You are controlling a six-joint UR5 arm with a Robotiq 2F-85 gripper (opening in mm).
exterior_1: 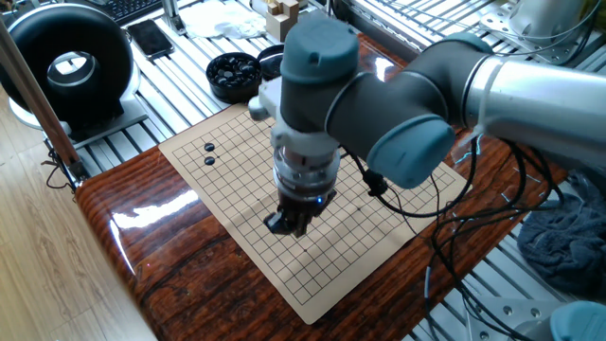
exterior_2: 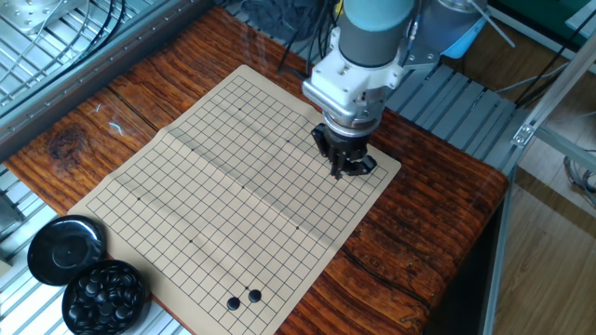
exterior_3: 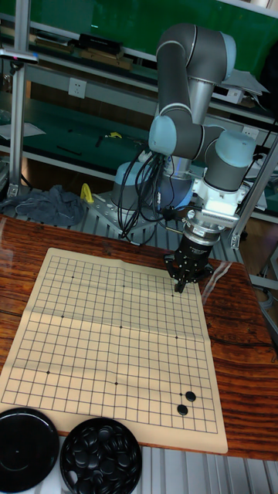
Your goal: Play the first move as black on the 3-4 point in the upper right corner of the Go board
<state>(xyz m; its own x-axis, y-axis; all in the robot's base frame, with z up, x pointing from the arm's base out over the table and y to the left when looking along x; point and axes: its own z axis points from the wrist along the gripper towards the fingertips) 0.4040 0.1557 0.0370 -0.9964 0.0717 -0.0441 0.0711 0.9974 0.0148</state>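
Note:
The paper Go board [exterior_3: 100, 332] lies on the wooden table. My gripper [exterior_3: 181, 287] hangs just above the board's upper right corner region, also seen in the other fixed view [exterior_2: 346, 170] and in one fixed view [exterior_1: 289, 225]. Its dark fingers are pinched shut on a small black stone that barely shows between them. The 3-4 point lies under the gripper and is hidden. Two black stones [exterior_3: 186, 403] lie side by side near the lower right corner.
A black bowl full of stones [exterior_3: 100, 465] and its lid [exterior_3: 27, 450] sit at the board's near edge. Loose cables [exterior_1: 473, 218] trail over the table beside the arm. A grey cloth [exterior_1: 568, 237] and a round black device [exterior_1: 71, 62] lie off the table.

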